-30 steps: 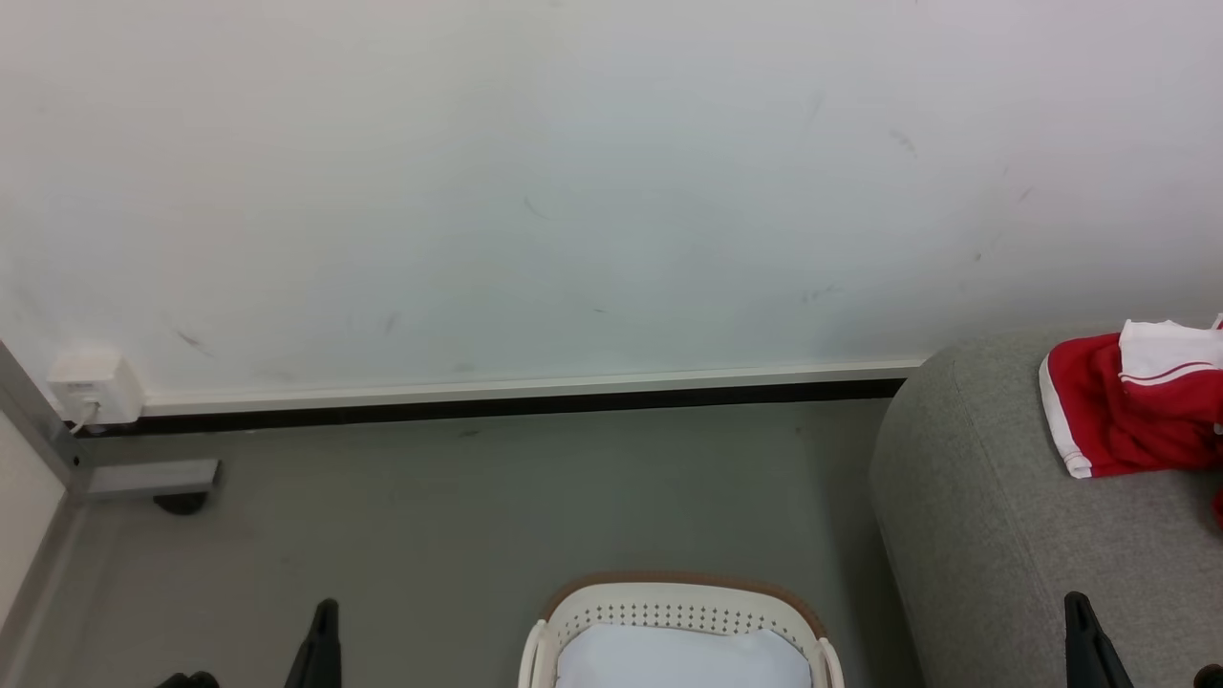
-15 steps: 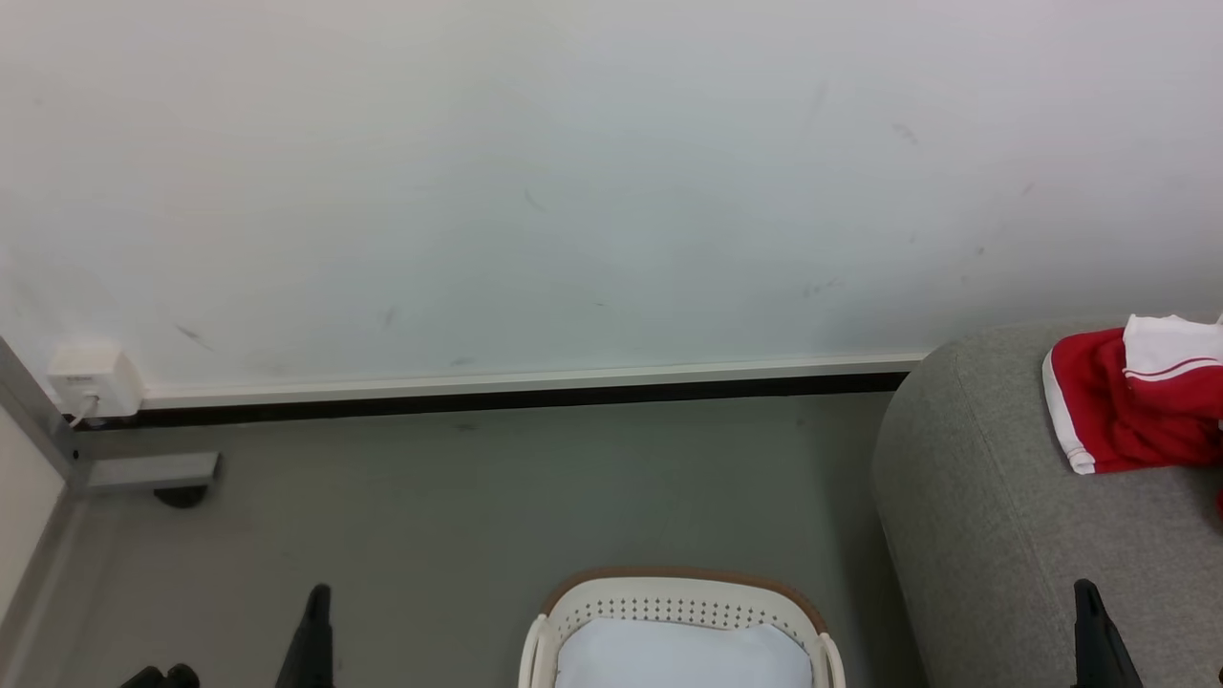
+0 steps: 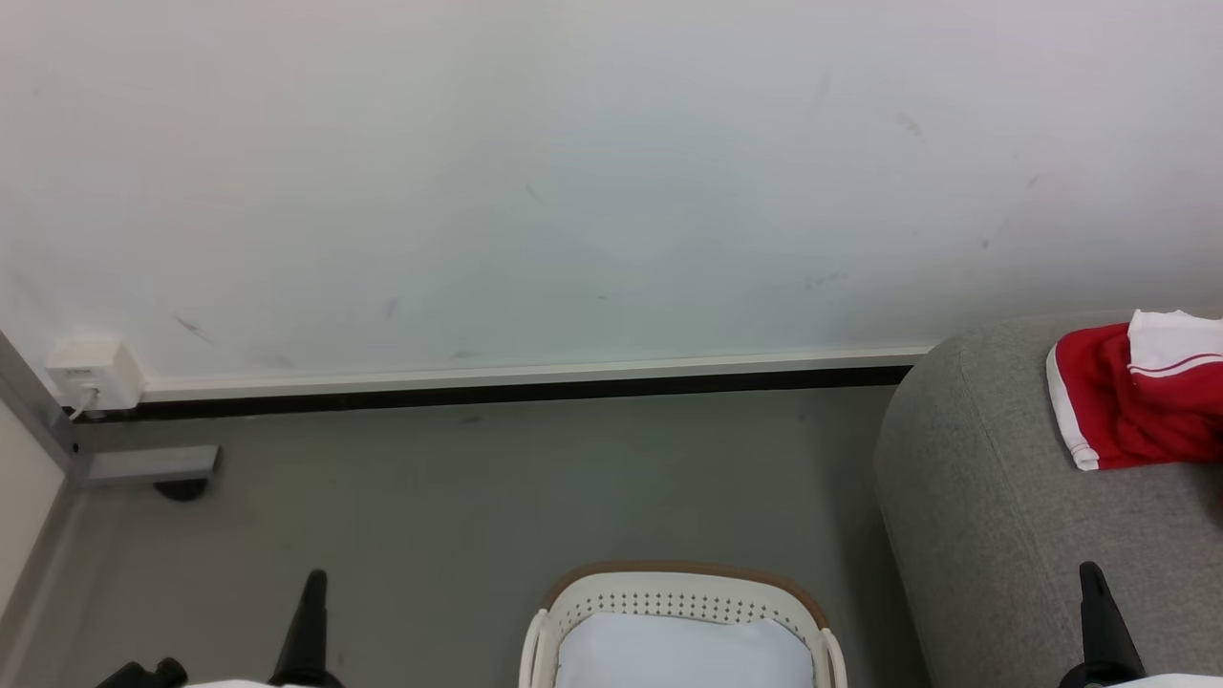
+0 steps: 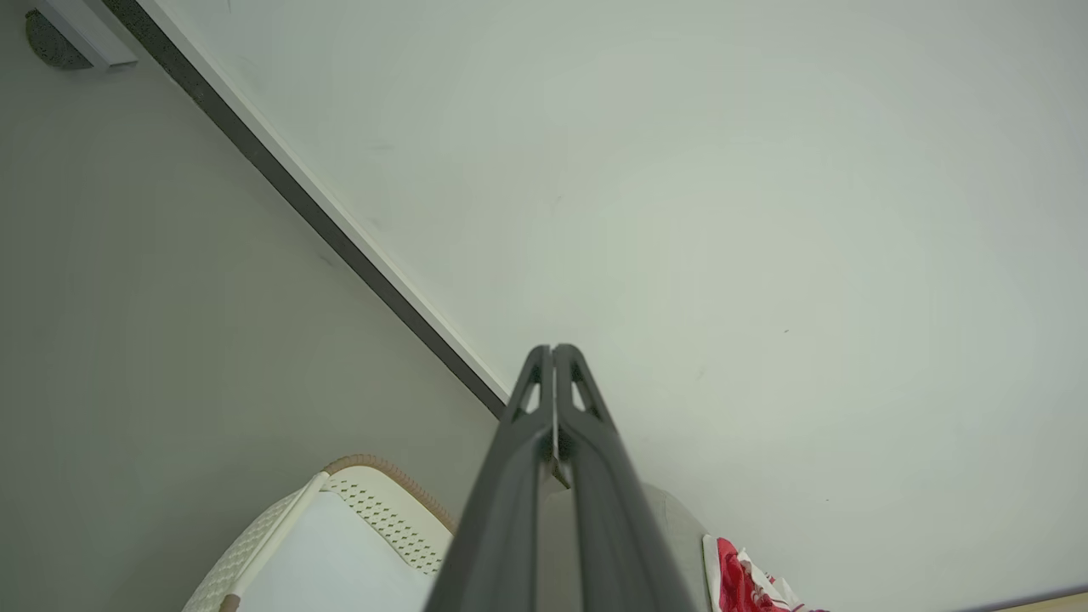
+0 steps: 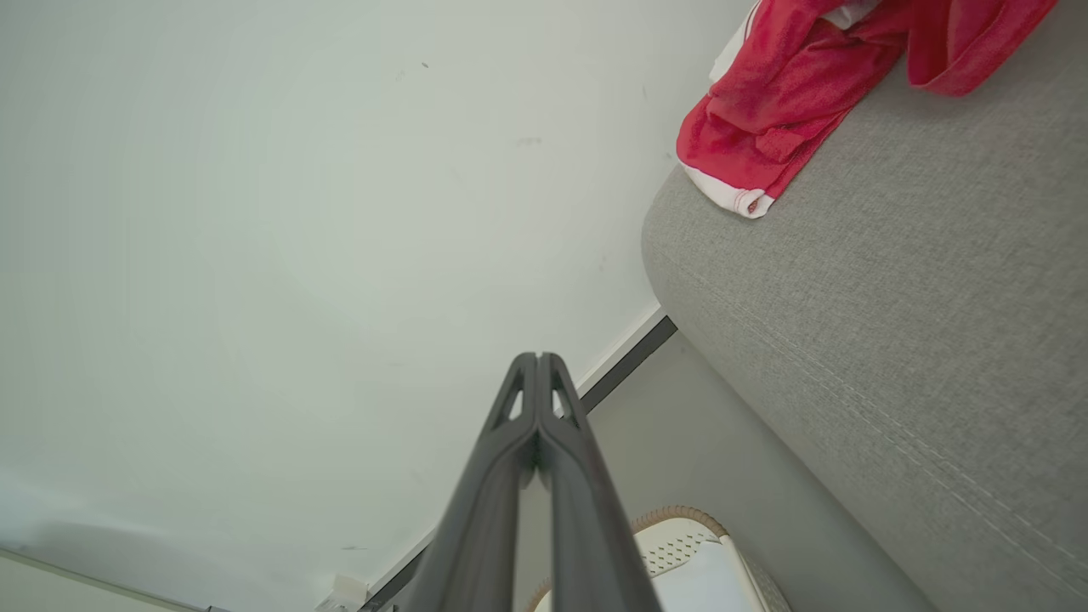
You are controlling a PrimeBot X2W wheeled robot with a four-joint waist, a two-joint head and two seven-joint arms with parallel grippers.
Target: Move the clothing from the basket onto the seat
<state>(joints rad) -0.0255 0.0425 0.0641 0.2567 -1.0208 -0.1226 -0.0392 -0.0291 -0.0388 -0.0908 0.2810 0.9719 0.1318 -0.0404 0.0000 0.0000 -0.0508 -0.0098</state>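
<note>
Now your left gripper (image 4: 553,350) and right gripper (image 5: 538,357) are sitting closed, empty — clothing (image 3: 1118,411) is lying on the seat (image 3: 984,516), beyond the right one.

- Head view faces forward and down: wall (image 3: 573,191), floor (image 3: 478,497), basket (image 3: 669,573), seat (image 3: 994,535).
- Both wrist views, low, angle up the wall, sharing basket and seat.

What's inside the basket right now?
A flat pale sheet lies across the visible inside of the basket, with no red fabric on it. Anything under the sheet is hidden, and the basket's near part is cut off. The clothing lies on the seat.
</note>
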